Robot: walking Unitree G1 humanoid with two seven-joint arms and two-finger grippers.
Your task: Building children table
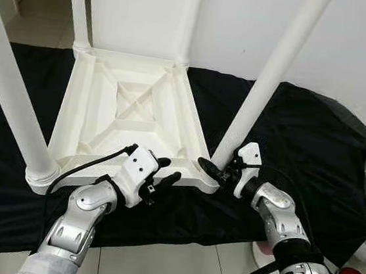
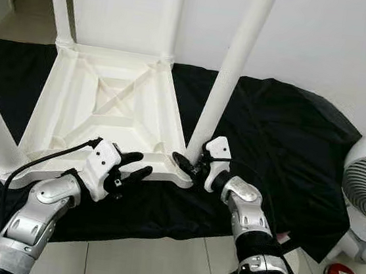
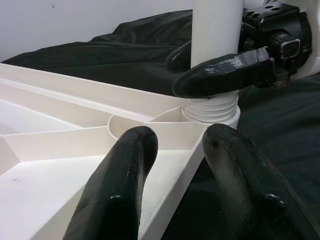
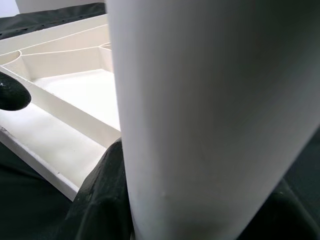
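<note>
On the black cloth, the upturned table top lies legs-up for assembly. The right gripper, jaws closed round the leg at its threaded base, seemingly seats it. The left gripper, jaws parted and empty, straddles the rim at nine o'clock of that leg.

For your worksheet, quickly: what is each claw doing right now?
Left claw: open, holding nothing, at the tabletop's edge.
Right claw: closed on the table leg.

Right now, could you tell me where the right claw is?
The right claw is closed around the base of the near-right table leg, at the upturned tabletop's corner.
</note>
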